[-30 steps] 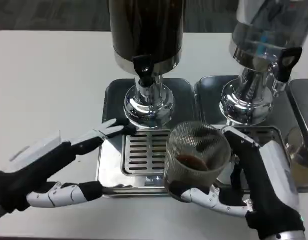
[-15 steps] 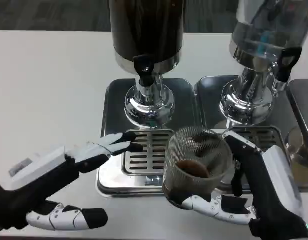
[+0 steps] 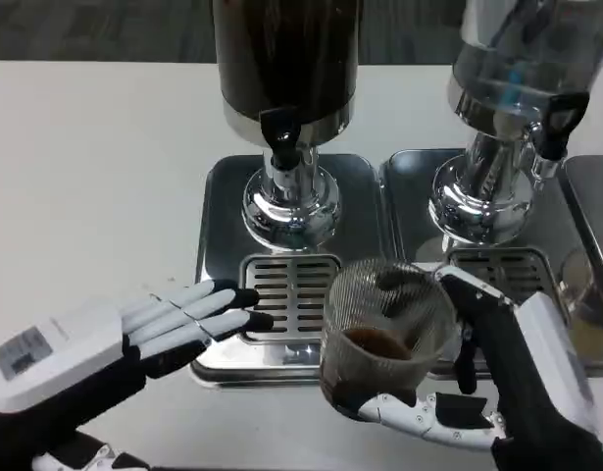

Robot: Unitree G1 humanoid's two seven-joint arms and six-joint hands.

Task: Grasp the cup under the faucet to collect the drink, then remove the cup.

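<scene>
A ribbed clear cup (image 3: 384,329) with a little brown drink in its bottom is held by my right hand (image 3: 497,383), fingers wrapped around its far and near sides. The cup sits at the front right corner of the left drip tray (image 3: 221,186), well in front and to the right of the dark dispenser's black faucet (image 3: 279,132). My left hand (image 3: 115,343) hovers open at the tray's front left corner, fingers stretched flat toward the grate (image 3: 286,294).
The dark drink dispenser (image 3: 286,59) stands on a chrome base (image 3: 289,208) at the tray's back. A second clear dispenser (image 3: 522,69) with its own tray (image 3: 409,186) stands to the right. White table (image 3: 85,177) lies open at left.
My right hand has drawn the cup a little nearer the table's front edge. My left hand has pulled back toward the table's front edge and slightly down, fingertips over the grate's left edge.
</scene>
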